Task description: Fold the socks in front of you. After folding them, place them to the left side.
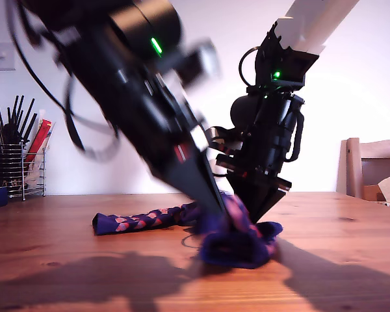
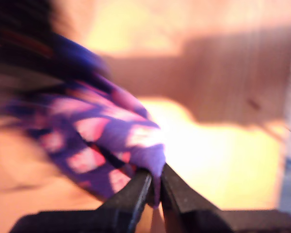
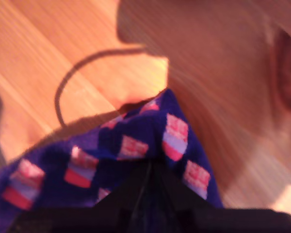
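The wooden table (image 1: 351,260) carries the socks (image 1: 143,220) near its middle, one end stretched flat toward the exterior view's left, the other bunched in a heap under both arms. My first gripper (image 2: 155,187) is pinched tight on a fold of sock. My second gripper (image 3: 149,175) is likewise closed on the fabric.

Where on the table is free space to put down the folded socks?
Bare wood lies in front of the socks near the camera, and at the exterior view's left before the wire utensil holder. The middle is crowded: both tools pinch the socks there.
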`<state>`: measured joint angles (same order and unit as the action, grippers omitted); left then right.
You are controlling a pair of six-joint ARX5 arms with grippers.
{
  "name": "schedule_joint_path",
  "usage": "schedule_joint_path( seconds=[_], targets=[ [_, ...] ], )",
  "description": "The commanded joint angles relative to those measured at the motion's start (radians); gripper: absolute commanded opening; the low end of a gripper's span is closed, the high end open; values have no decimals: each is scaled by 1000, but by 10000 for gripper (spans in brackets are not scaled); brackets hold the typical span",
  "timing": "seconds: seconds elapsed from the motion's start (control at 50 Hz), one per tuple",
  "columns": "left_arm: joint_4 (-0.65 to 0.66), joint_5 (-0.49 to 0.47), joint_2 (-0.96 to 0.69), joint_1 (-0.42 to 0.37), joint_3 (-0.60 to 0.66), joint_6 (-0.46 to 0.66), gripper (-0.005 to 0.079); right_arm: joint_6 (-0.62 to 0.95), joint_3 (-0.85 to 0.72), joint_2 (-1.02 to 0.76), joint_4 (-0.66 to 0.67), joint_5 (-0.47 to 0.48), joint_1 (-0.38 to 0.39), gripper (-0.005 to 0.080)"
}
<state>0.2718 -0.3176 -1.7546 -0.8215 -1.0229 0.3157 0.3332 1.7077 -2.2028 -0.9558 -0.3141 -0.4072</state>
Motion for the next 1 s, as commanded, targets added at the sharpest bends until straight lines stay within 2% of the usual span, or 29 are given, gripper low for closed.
schedule_joint_path(
  seconds=[0.0,0.18,0.4,0.54,0.64,0.86,0.98],
  targets=[
    [-6,-16,-67,-39,23,-8,-22,5,16,-31,-1,4,3,-13],
    [-46,-15,-106,-79,23,-30,-22,8,16,-31,-12,3,2,-13],
    [-56,-15,-94,-62,22,-40,-20,15,16,-31,-31,3,3,-13],
    [-43,-16,-70,-53,22,-39,17,21,16,-31,-31,3,3,-13],
    [-42,-16,-22,-42,22,-39,70,32,16,-31,-37,3,3,-13],
    [-53,-24,38,-23,22,-58,280,34,16,-31,-34,3,3,-13],
    [-32,-51,39,-23,22,-67,292,35,16,-31,-28,3,3,-13]
  ],
)
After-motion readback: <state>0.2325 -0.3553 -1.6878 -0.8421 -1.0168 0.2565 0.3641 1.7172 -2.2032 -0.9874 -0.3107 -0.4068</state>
